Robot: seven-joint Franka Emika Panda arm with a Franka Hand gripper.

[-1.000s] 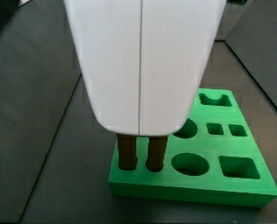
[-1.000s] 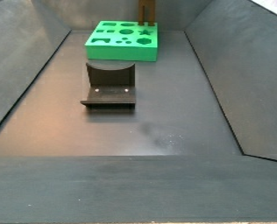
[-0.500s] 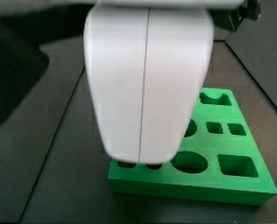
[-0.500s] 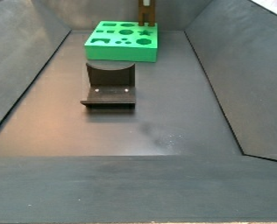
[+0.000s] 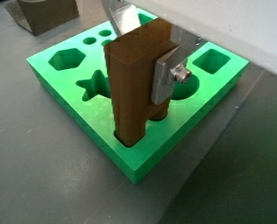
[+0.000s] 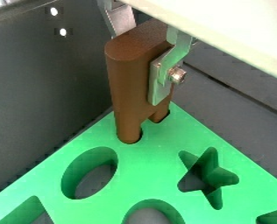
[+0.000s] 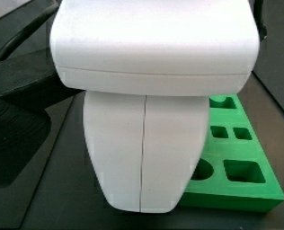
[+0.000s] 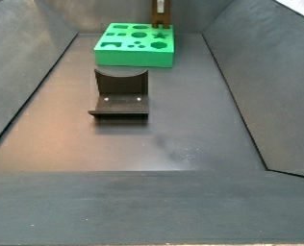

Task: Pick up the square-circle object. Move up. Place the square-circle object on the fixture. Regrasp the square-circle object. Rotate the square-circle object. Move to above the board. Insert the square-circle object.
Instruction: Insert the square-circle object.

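Wrist views both showed the slim brown wood-coloured square-circle object (image 5: 138, 87) standing upright, its lower end already down inside a cut-out at a corner of the large bright green board (image 5: 59, 96). The gripper (image 5: 151, 74) was clenched on the peg's upper part, one flat silver finger (image 5: 174, 70) pressed against its side; the opposite finger was mostly hidden behind the wood. In a wrist view the rounded lower end of the peg (image 6: 135, 87) sat in a round hole next to an oval slot and not far from the star cut-out (image 6: 208, 178). How deep it had gone could not be told.

In a side view the white arm housing (image 7: 151, 117) blocked nearly everything, only part of the board (image 7: 235, 162) showing. The remaining side view showed the peg (image 8: 160, 13) as a small sliver at the far edge of the board (image 8: 133, 46), with the small dark notched fixture (image 8: 120, 94) empty on the worktop (image 8: 181, 144) just in front of the board.

Step judged: insertion, near the end. To do it well, the peg should be kept vertical and pushed straight down with light force, no sideways drag against the hole wall. The fingers should release only once the peg seats and stops, then lift straight up to avoid tipping it.
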